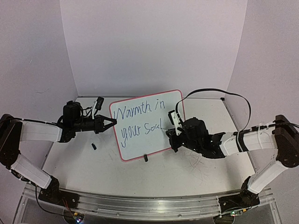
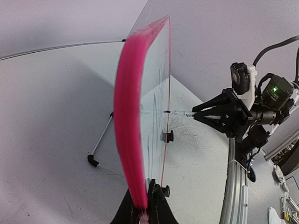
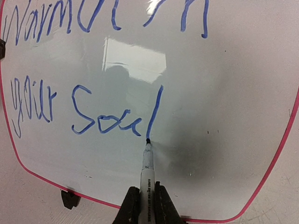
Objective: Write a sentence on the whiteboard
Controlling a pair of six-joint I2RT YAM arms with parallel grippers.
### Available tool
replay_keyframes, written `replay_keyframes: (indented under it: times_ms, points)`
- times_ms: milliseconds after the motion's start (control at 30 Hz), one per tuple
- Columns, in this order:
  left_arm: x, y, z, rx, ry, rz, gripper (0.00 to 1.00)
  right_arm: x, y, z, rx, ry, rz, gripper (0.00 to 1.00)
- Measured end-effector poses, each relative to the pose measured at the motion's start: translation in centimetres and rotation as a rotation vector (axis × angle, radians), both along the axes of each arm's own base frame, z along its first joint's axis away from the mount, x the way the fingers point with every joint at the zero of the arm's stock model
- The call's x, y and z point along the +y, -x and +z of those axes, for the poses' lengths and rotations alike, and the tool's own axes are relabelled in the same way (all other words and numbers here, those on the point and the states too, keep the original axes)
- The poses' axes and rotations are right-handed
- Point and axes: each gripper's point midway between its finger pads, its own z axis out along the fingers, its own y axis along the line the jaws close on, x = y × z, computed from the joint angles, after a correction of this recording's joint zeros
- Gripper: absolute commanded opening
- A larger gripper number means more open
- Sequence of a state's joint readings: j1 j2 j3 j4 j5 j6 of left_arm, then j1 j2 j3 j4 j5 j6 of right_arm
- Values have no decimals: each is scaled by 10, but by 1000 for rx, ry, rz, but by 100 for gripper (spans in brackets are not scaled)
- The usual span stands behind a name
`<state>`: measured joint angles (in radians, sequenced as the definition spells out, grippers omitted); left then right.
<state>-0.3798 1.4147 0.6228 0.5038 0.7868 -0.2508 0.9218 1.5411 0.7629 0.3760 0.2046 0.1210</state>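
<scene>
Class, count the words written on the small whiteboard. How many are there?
4. On the whiteboard, top line: Warmth at left, in at right; lower line: your at left, Soul at right, by the marker.

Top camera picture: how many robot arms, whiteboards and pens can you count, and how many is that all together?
Robot arms: 2, the left arm and the right arm
Whiteboards: 1, the whiteboard
Pens: 1, the marker
Total: 4
</scene>
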Motion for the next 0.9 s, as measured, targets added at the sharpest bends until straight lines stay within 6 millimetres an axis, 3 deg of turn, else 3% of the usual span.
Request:
replay_keyframes:
  times_ms: [200,333,433,667,900]
  points:
    - [0,1,0,-1,1,-4,0,-12,0,5,-16,8,-38,0]
    - [0,1,0,-1,1,-5,0,-21,12,26,-56,-44,-8,0]
    - [0,1,0,-1,1,-5,0,-17,11,38,-82,-79,7,0]
    - [0,1,0,-1,1,-5,0,-15,9,12,-41,-23,3,0]
    - [0,1,0,-1,1,-5,0,-20,2,13,-49,-13,-37,0]
